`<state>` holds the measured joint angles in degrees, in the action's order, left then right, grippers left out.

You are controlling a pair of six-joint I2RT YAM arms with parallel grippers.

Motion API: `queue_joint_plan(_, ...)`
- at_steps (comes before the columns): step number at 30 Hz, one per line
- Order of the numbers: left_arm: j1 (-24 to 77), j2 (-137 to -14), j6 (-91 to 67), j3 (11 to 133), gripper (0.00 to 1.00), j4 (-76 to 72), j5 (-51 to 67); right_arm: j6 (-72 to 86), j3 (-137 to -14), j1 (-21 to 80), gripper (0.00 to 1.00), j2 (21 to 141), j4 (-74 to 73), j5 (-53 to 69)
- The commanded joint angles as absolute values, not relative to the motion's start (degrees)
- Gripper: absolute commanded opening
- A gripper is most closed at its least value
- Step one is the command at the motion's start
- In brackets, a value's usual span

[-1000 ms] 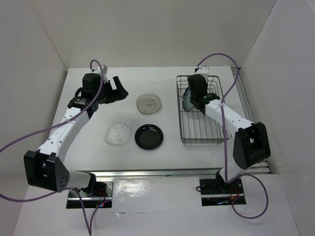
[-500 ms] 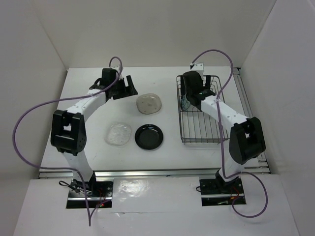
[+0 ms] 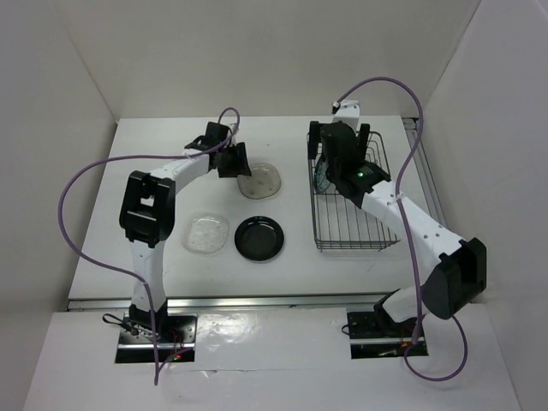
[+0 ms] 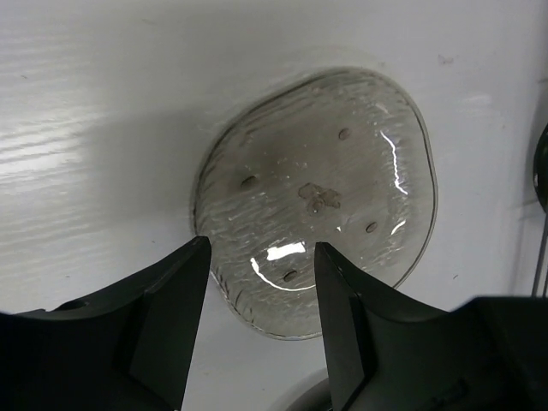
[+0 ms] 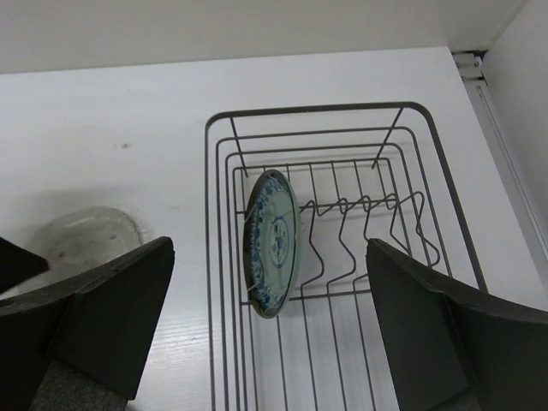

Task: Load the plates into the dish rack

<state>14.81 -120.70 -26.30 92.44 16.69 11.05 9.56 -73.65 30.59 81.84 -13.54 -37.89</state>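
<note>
Dish rack (image 5: 300,111) of dark wire is seen toward the far right corner of the white counter (image 3: 282,137), with one teal plate (image 5: 274,231) stood on edge inside it, at its far left end beside the divider prongs (image 5: 360,210). The rest of the rack is bare wire. The right gripper (image 5: 270,247) is held above the rack with its jaws spread wide, nothing grasped. Three plates are laid flat on the counter: a beige plate (image 4: 317,223) near the middle of the far edge, and a clear glass plate (image 3: 206,233) and a black plate (image 3: 259,237) side by side nearer the near edge. The left gripper (image 4: 261,248) is poised over the beige plate's rim, jaws parted; contact cannot be told.
</note>
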Motion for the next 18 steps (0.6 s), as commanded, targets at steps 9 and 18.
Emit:
queue_joint_plan(9,16.87,-123.05,-25.84,93.34,0.65,19.25,5.1,10.99,-75.67,33.66,1.0,75.94,-13.98,-37.35)
queue_joint_plan(18,17.4,-117.6,-25.84,92.29,0.75,16.88,8.26,10.99,-76.2,33.66,1.0,76.99,-14.5,-37.35)
